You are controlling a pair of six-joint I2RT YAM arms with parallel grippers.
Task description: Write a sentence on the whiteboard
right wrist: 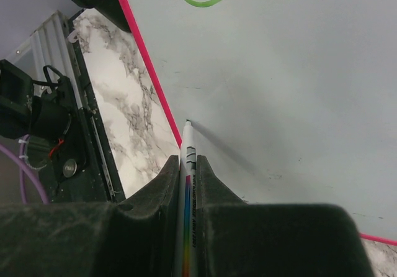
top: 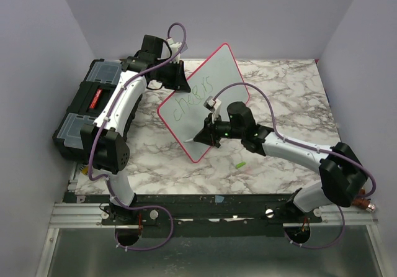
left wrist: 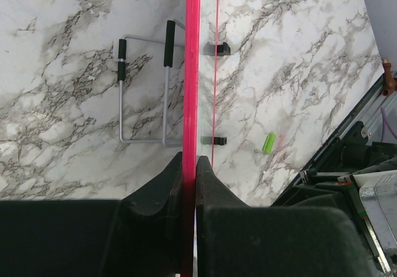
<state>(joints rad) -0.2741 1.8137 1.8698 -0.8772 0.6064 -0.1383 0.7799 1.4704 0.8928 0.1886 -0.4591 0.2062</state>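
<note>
Grey-veined white marble tabletop [top: 291,97] beneath left hand [top: 180,78] and right hand [top: 208,134]. Black plastic toolbox with clear lid compartments [top: 84,106] outboard of the left hand. Glossy white rectangular whiteboard with thin red-pink rim [top: 220,72] tilted up, rim pinched tight in the left hand. Bent silver wire stand with black sleeves [left wrist: 142,90] flat below that hand. Right hand clamped on a white marker pen with rainbow-striped barrel [right wrist: 187,141], tip at the board face. Green handwritten word [top: 189,102] beyond the tip. Small lime-green cap [top: 239,164] near the right hand.

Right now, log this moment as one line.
left gripper: shut on red-rimmed white whiteboard | right gripper: shut on white marker | green handwriting: one word visible
</note>
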